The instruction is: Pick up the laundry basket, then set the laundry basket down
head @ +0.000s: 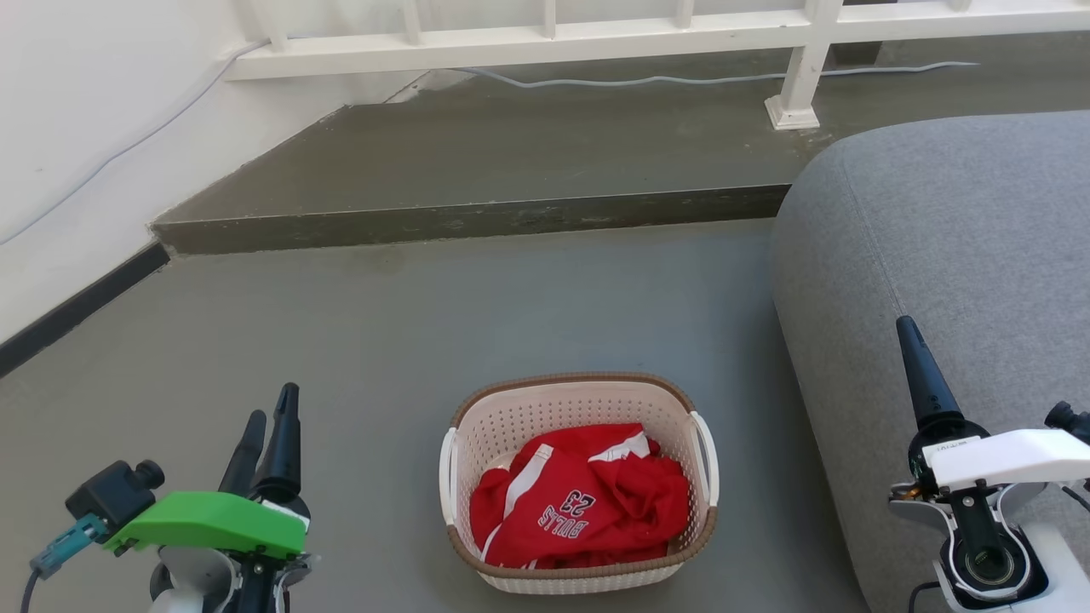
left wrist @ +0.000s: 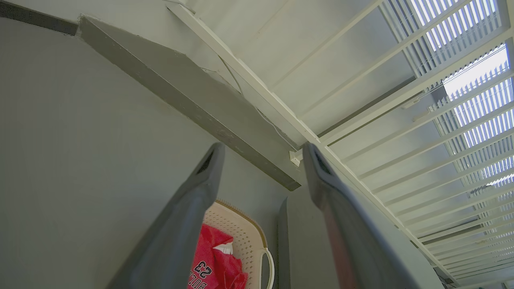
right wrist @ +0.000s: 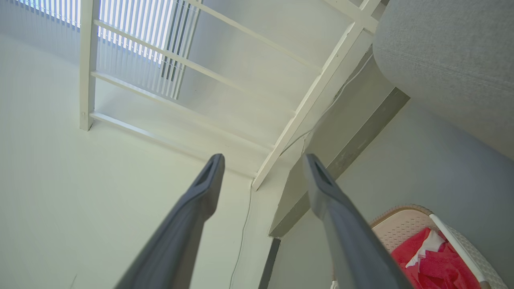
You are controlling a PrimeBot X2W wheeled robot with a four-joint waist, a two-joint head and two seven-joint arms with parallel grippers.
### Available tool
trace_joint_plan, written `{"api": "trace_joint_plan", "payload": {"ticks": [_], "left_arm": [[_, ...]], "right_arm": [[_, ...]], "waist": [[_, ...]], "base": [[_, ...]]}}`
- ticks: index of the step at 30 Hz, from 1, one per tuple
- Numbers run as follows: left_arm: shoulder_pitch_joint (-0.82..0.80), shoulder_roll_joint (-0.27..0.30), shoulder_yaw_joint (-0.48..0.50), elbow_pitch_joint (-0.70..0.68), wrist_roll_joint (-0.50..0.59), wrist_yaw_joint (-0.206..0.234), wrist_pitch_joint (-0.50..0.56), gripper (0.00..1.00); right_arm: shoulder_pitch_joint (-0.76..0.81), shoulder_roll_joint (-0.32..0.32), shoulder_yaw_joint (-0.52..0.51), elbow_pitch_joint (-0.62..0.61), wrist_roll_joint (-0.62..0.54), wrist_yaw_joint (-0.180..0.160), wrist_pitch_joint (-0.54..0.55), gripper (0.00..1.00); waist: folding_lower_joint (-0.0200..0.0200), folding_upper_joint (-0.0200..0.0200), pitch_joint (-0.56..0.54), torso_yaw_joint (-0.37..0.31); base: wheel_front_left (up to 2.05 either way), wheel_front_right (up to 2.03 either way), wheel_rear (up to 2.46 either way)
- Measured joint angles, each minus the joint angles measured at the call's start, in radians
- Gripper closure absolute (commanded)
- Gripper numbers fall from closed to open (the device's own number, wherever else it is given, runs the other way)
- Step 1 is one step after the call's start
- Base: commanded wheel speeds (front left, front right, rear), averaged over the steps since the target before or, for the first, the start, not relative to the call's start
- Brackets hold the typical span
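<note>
The laundry basket (head: 545, 407) stands on the grey floor between my two arms: cream perforated walls, a brown rim, white side handles. A crumpled red jersey (head: 579, 502) with "BULLS 23" lies inside it. My left gripper (head: 272, 402) hangs to the basket's left, open and holding nothing. My right gripper (head: 907, 334) is to its right, over the sofa's edge, also open and apart from the basket. In the left wrist view the basket (left wrist: 241, 228) shows between the spread fingers of the left gripper (left wrist: 263, 150). In the right wrist view the basket (right wrist: 401, 224) lies right of the right gripper (right wrist: 263, 160).
A grey sofa (head: 937, 255) stands close on the basket's right. Beyond the basket a raised concrete step (head: 468, 217) crosses the floor, with a white railing (head: 545, 38) and a cable on it. A white wall (head: 68, 153) with dark skirting runs along the left.
</note>
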Motion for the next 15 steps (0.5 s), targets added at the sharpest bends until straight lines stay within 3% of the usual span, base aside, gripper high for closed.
{"api": "trace_joint_plan", "payload": {"ticks": [15], "left_arm": [[-0.014, 0.017, -0.067, -0.010, 0.307, 0.036, -0.051, 0.00]], "right_arm": [[-0.019, -0.028, -0.001, 0.006, -0.288, -0.002, -0.051, 0.00]], "waist": [[0.0000, 0.0000, 0.004, -0.004]], "base": [[0.00, 0.00, 0.00]]}}
